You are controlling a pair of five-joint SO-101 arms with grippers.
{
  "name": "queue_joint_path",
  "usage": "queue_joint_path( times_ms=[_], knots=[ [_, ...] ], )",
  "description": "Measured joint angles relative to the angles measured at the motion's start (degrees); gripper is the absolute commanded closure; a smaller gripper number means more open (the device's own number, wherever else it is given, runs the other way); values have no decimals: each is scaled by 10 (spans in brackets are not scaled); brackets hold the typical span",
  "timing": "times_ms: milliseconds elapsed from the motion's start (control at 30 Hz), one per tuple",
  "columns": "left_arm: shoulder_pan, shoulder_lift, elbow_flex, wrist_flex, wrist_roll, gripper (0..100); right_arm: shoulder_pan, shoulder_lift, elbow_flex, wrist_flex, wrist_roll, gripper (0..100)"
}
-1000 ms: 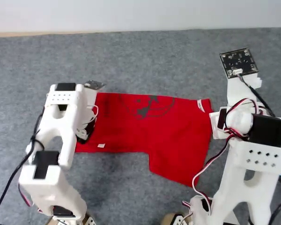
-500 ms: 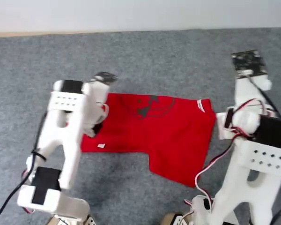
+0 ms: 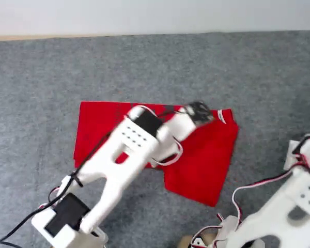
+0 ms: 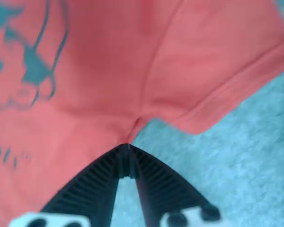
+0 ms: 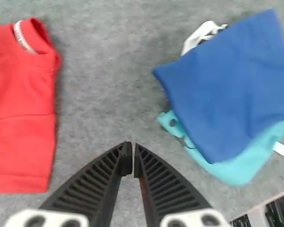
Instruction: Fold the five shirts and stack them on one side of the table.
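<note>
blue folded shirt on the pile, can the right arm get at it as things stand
Probably yes. The blue folded shirt tops the teal shirt, uncovered, and only bare grey carpet lies between it and the right hand, which is shut and must open first.

A red shirt (image 3: 204,155) is seen in the middle of the high view, laid on the grey table (image 3: 144,62). It is partly folded, with a straight edge at the left and a longer bit at the lower right. A dark picture is printed on it, and a white band (image 3: 220,117) is sewn inside its neck at the upper right. No fold of it is pinched in the left gripper (image 4: 126,149). Well apart from it, a blue shirt (image 5: 227,80) is folded and laid on top of a teal shirt (image 5: 236,165). A bit of white cloth (image 5: 203,30) is tucked just beside them.
</note>
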Motion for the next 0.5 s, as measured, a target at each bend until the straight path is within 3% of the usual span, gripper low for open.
queue_joint_path(
  times_ms=[500],
  knots=[
    [110, 107, 1, -18, 0, 783, 6, -37, 0, 0, 4, 990]
  ],
)
